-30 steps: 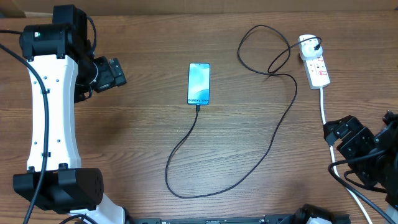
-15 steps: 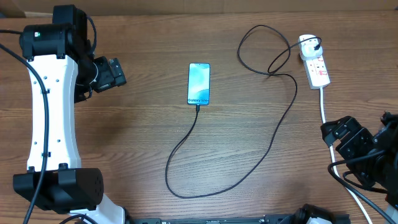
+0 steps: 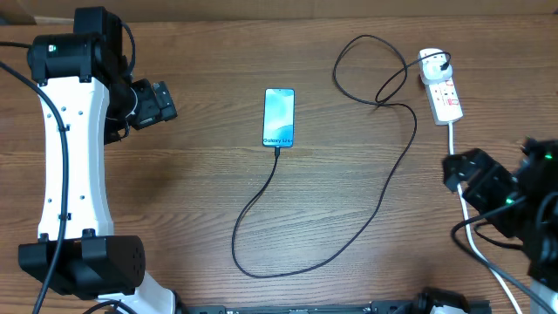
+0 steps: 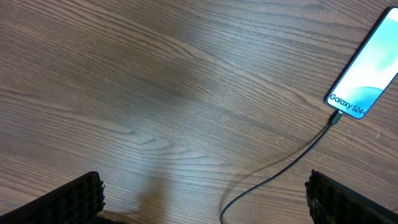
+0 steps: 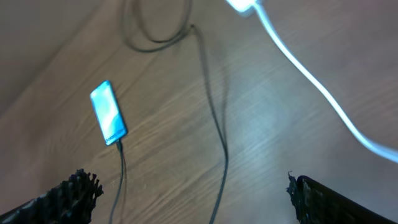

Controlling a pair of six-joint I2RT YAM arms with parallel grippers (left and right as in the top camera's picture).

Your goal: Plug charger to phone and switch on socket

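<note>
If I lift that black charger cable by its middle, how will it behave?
The charger would likely sag limply, since it lies in loose loops. Its tip appears plugged into the phone, so lifting may drag that. Thin, so probably light.

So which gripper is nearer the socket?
Right. The right gripper is close by the socket, beside its white cord; the left gripper is far across the table, beyond the phone.
</note>
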